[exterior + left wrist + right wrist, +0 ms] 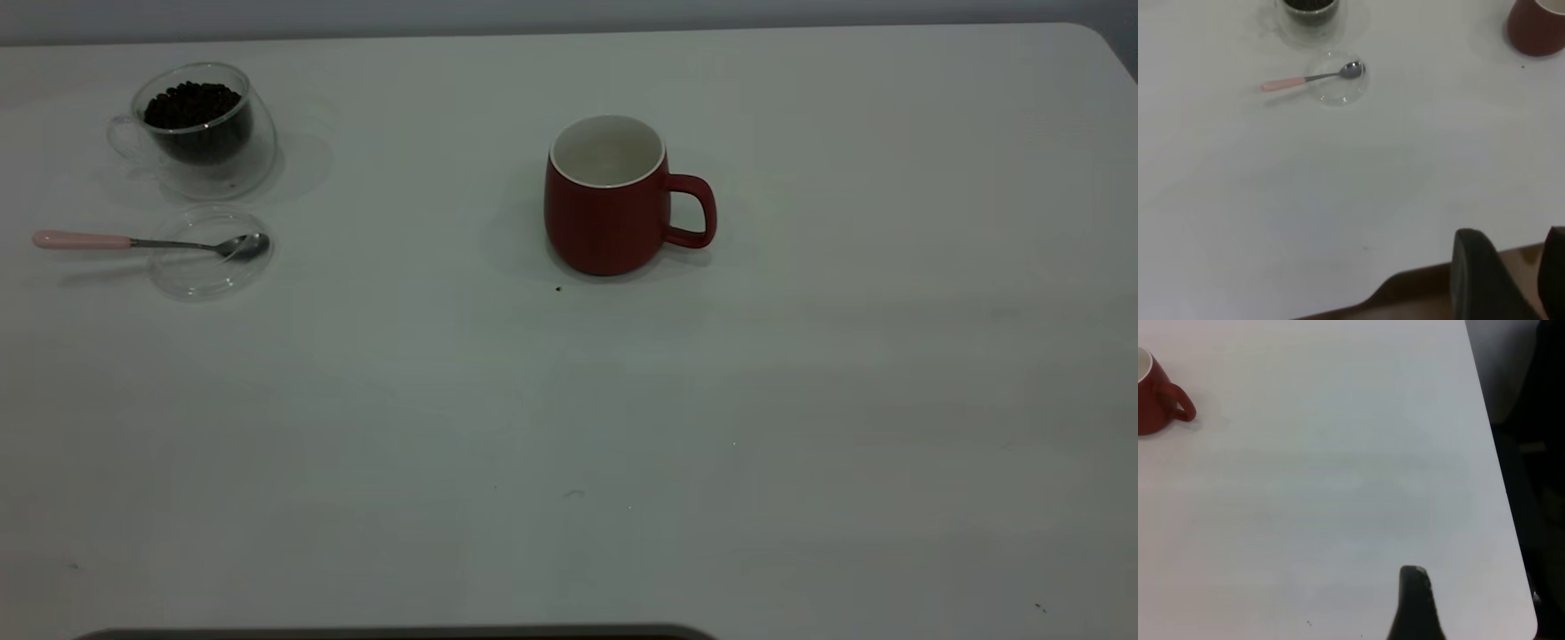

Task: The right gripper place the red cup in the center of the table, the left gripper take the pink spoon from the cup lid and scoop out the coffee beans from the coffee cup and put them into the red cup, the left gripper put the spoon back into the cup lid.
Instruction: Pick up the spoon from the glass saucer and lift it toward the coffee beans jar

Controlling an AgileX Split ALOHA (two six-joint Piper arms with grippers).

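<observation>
- The red cup (607,203) is seen upright mid-table (569,427)
- The pink spoon (147,242) is laid across the cup lid (210,252)
- The left gripper (1525,280) is held parted; the right gripper's state cannot be told

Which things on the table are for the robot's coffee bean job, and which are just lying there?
For the job:
- red cup, near the middle of the table
- pink spoon, its bowl resting in the cup lid
- coffee cup holding the coffee beans

Just lying about:
- a tiny dark speck by the red cup
</observation>
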